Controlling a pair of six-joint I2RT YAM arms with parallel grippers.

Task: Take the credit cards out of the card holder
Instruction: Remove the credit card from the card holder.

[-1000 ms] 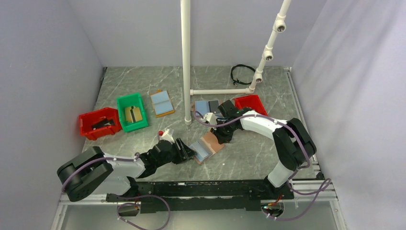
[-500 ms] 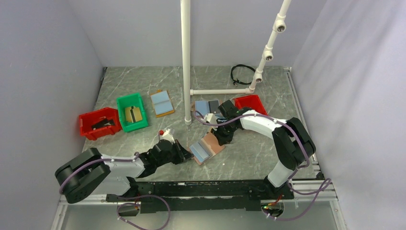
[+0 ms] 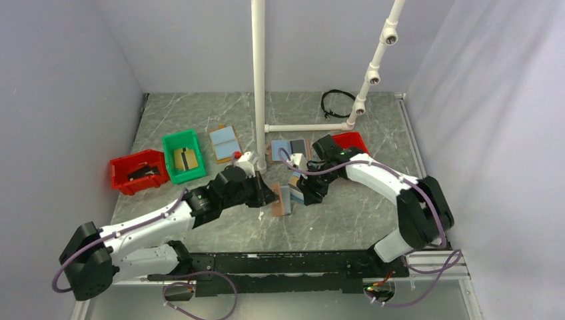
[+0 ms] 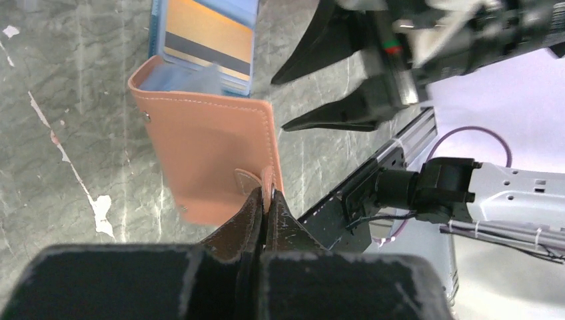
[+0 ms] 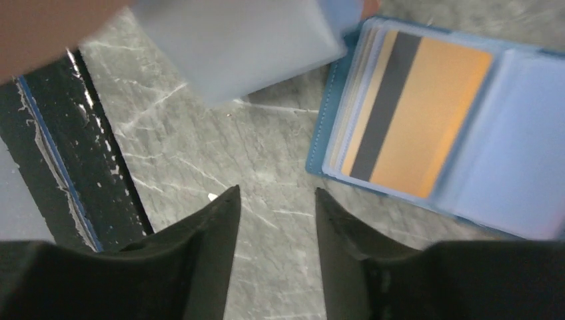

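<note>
The card holder [image 3: 283,199] hangs on edge above the table, its tan back [image 4: 206,153] facing the left wrist camera. My left gripper [image 3: 272,195] [image 4: 266,197] is shut on its rim beside the strap. A light blue inner sleeve [image 5: 233,40] fills the top of the right wrist view. My right gripper [image 3: 301,192] [image 5: 276,197] is open just right of the holder, with only table between its fingers [image 4: 333,119]. No credit cards can be made out in the holder from these angles.
A navy-rimmed holder with a yellow-striped card [image 5: 426,113] [image 3: 290,148] lies flat behind the held one. A tan holder [image 3: 224,143], a green bin [image 3: 183,157] and a red bin [image 3: 138,171] sit at left. A second red bin [image 3: 346,141] and white pipe frame [image 3: 258,87] stand behind.
My left gripper shut on the card holder's rim and lifted it up and away from the near edge. The right gripper opened and let go of it.
</note>
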